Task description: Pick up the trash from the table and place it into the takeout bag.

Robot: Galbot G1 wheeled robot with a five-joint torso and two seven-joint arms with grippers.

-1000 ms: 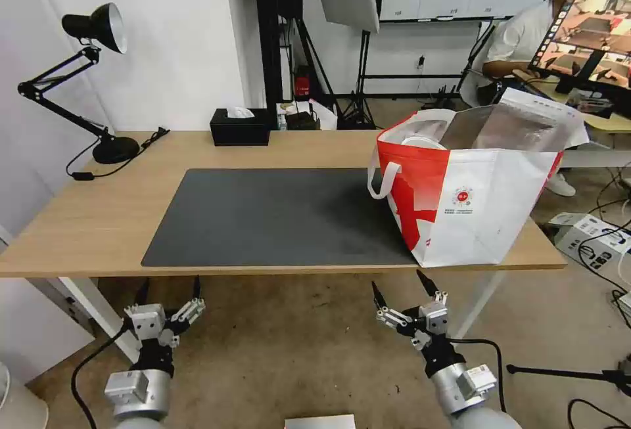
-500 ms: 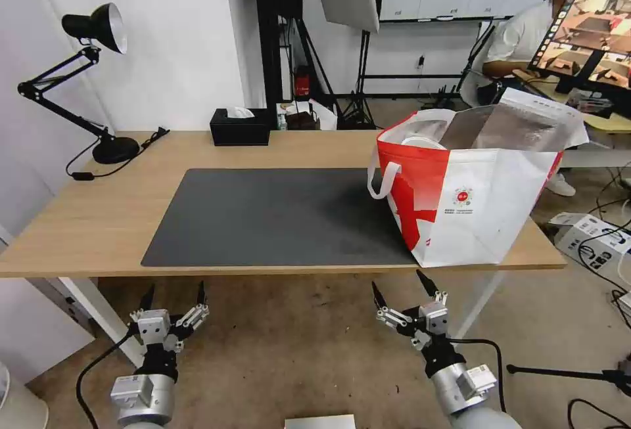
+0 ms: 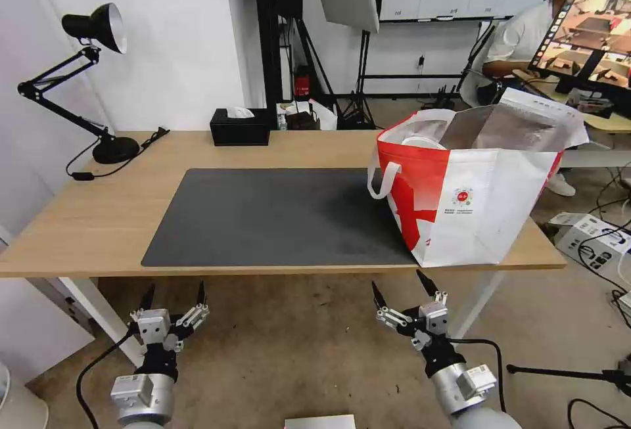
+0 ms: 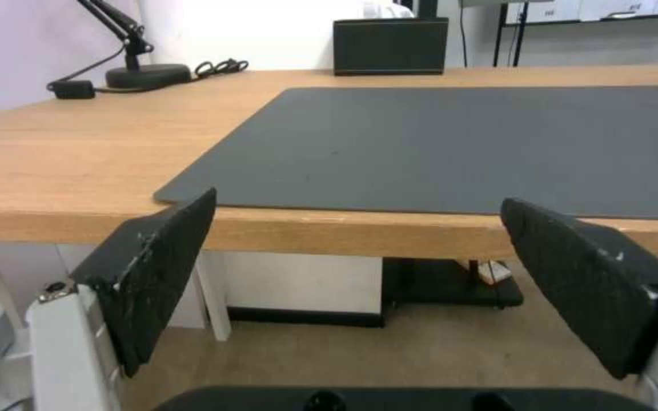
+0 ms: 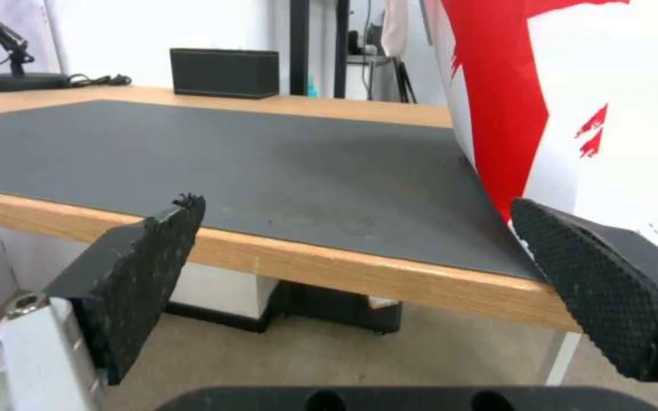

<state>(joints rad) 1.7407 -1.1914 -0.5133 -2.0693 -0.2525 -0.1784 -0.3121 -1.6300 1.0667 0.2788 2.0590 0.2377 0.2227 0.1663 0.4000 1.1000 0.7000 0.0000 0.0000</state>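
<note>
The takeout bag (image 3: 473, 205), white with red panels and foil lining, stands open at the table's (image 3: 98, 219) right end, partly on the dark grey mat (image 3: 276, 215). Inside its mouth a white curved rim (image 3: 424, 142) shows; I cannot tell what it belongs to. The trash is otherwise hidden. Both grippers are just in front of the table's front edge, fingers pointing forward. My left gripper (image 3: 174, 288) (image 4: 360, 200) is open and holds nothing, in front of the mat's (image 4: 458, 142) left corner. My right gripper (image 3: 397, 281) (image 5: 356, 202) is open too, just before the bag's (image 5: 573, 114) near corner.
A black tissue box (image 3: 240, 127) sits at the table's back edge. A black desk lamp (image 3: 115, 150) with its cable stands at the back left. White boxes and cables (image 3: 591, 235) lie on the floor to the right. A white table leg (image 3: 98, 314) stands beside the left gripper.
The left gripper has sunk a little and shifted slightly right in front of the table edge, then stopped. The right gripper and the bag have not moved.
</note>
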